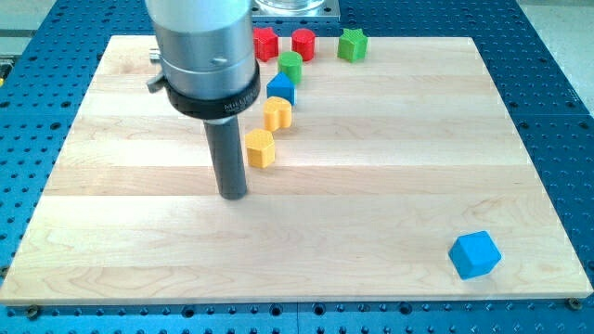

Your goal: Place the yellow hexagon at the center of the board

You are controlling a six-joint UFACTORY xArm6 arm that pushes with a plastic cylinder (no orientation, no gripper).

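Note:
The yellow hexagon [261, 147] lies on the wooden board [371, 186], left of the board's middle. My tip [233, 194] rests on the board just below and to the left of it, a small gap apart. A second yellow block [277, 113], heart-like in shape, lies just above and right of the hexagon.
A blue block [280, 88] and a green block [290, 65] continue the line upward from the yellow ones. Two red blocks [266, 43] [303, 43] and a green star [352, 44] lie along the top edge. A blue cube [475, 254] sits at the bottom right.

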